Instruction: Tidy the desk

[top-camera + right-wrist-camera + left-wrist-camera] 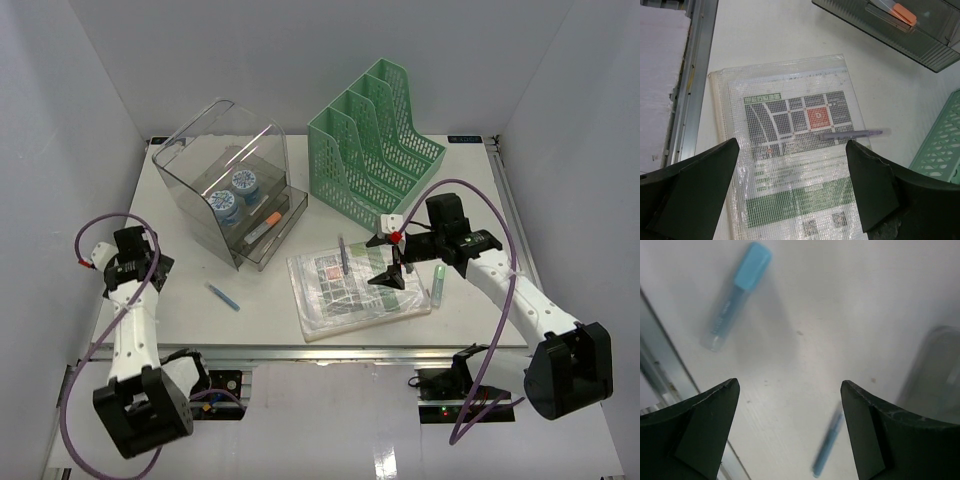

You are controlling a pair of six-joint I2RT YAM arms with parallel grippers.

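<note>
The white desk carries a mesh document pouch near its front middle, with a purple pen lying across the pouch. My right gripper hovers open over the pouch's right part. In the right wrist view the pouch fills the gap between the fingers of that gripper, and the purple pen lies just beyond the right finger. A blue pen lies at the front left. My left gripper is open and empty above bare desk, with a blue-capped marker ahead and a blurred blue pen by its right finger.
A clear drawer box with two tape rolls and an orange-tipped item stands at the back left. A green mesh file holder stands at the back right. A green highlighter lies right of the pouch. A metal rail runs along the front edge.
</note>
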